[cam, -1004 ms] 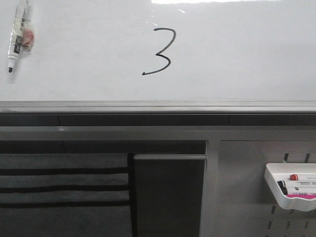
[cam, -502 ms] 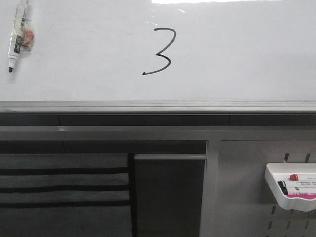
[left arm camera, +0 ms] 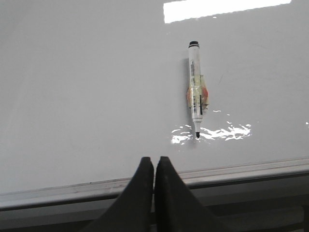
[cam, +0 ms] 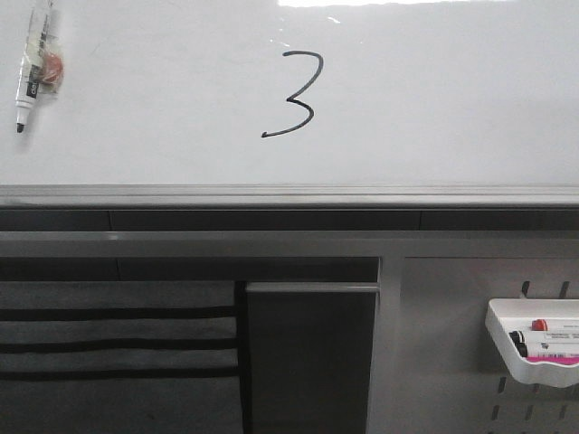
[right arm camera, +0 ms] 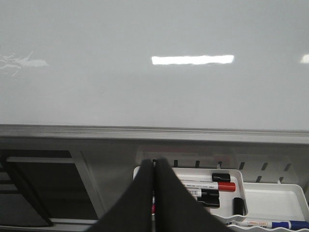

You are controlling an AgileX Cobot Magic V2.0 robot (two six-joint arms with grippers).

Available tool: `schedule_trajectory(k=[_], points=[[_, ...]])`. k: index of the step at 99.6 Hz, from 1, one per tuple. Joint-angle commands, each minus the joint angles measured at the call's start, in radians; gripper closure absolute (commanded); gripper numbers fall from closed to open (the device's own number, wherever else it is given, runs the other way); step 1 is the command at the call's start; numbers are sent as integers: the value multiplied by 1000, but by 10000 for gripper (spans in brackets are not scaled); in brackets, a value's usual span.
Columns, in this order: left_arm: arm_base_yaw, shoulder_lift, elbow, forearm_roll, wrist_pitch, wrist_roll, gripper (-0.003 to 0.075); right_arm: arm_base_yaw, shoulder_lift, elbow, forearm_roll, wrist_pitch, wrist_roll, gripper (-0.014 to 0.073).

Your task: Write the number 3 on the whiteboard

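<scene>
1. Fingers of the left gripper [left arm camera: 154, 166] are pressed together with nothing between them, their dark tips showing just in front of the grey rail [left arm camera: 217, 175] at the board's lower edge.
2. Right gripper [right arm camera: 154, 169] is likewise closed tight and empty, hanging in front of a white tray [right arm camera: 270, 203] on the grey perforated panel [right arm camera: 116, 164].
3. The right wrist view looks down into that tray: a red-capped marker [right arm camera: 217, 186], black ones beside it, and a blue pen [right arm camera: 275, 224] partly cut off at the frame's edge.
4. From the front, neither gripper nor arm shows at all; the tray [cam: 534, 348] is clipped by the right border.
5. Beyond the rail, the whiteboard [cam: 452, 108] carries the number 3 [cam: 294, 94], drawn in thin black ink near its upper middle, with a slanted tail.
6. A black marker [cam: 33, 68] sits against the board far to the left of the digit, tip down, its top cut off in the front view.
7. The left wrist view shows that marker [left arm camera: 196, 104] whole, with something orange and clear wrapped round its barrel; what that is, I cannot make out.
8. Neither wrist view catches the digit.
</scene>
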Motion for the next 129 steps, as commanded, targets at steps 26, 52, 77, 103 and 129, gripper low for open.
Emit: schedule_trajectory(k=[26, 52, 77, 103, 129], points=[[3, -130, 90, 282, -93, -369, 741, -7, 5, -25, 8, -72, -11, 662], [14, -127, 90, 209, -100, -291, 741, -7, 5, -25, 8, -72, -11, 662], [15, -127, 90, 169, -100, -248, 741, -7, 5, -25, 8, -72, -11, 662], [15, -127, 90, 169, -100, -248, 741, -7, 5, -25, 8, -72, -11, 662], [15, -127, 90, 169, -100, -248, 741, -7, 5, -25, 8, -72, -11, 662]])
